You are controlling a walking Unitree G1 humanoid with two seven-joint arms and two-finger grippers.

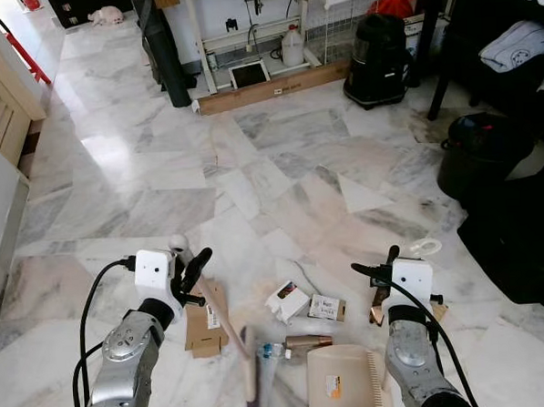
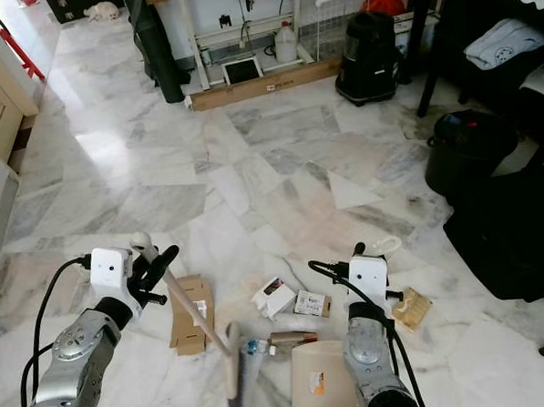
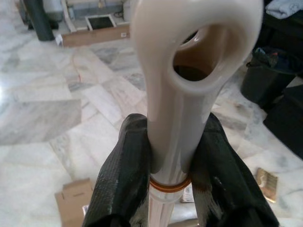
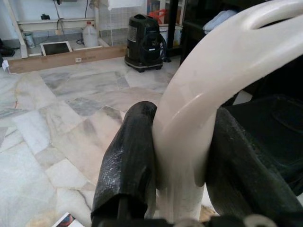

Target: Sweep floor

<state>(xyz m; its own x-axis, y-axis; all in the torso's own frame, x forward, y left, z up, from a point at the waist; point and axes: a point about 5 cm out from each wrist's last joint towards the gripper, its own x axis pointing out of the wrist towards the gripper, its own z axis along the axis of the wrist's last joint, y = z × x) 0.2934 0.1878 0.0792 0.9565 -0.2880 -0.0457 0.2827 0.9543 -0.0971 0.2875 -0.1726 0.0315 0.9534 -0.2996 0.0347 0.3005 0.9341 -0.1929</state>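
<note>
The left pincer clamps both black fingers around the cream broom handle just below its hanging loop, and the broom slants from there down and rightward to its blurred head low on the marble floor. Just under the handle a flattened cardboard box lies on the floor. Right of it, between the two arms, sit a small white carton, a printed packet and a brown bottle, all near the broom head. Below them lies the beige dustpan, its pale handle rising into the right pincer, whose fingers press on either side of it. A tan wrapper lies just right of that arm, with a black bin further off.
</note>
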